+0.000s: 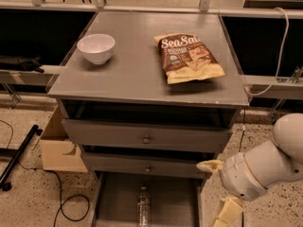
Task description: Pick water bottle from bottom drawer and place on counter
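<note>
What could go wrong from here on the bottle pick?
The gripper, fingers spread, sits right of the bottom drawer, outside its right wall; swinging in could clip that wall or the lower knobbed drawer front above.
The water bottle lies on its side on the drawer floor; an off-centre touch may roll it.
The white bowl and Sea Salt chip bag take up much of the counter, so a careless placement could knock one.
</note>
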Available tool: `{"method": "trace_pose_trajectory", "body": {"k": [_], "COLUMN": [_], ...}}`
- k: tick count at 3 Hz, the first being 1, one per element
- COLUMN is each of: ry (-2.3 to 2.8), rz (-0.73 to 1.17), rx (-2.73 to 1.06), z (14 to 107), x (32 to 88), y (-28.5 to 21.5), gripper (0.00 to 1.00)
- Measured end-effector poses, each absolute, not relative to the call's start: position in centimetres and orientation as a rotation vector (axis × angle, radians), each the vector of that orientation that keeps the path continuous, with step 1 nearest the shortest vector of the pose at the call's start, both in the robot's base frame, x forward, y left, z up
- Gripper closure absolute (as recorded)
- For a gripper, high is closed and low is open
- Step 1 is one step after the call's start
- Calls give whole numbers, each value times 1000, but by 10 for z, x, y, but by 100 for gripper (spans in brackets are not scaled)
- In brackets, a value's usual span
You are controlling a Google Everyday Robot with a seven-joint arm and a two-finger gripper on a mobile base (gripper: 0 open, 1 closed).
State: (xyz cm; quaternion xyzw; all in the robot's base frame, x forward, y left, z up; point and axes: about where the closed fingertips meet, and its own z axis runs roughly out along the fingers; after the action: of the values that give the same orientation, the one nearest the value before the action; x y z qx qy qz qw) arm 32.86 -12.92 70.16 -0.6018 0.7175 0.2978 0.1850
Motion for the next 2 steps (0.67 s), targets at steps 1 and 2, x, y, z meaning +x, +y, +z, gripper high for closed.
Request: {"method": "trace_pose_trajectory", "body": {"k": [1,2], "ry": [2022,2011], "rz": [839,866], "rx": [-1696,-1646], "z": [702,684], "x": [329,322], "y": [-129,-126], "gripper": [0,0]}}
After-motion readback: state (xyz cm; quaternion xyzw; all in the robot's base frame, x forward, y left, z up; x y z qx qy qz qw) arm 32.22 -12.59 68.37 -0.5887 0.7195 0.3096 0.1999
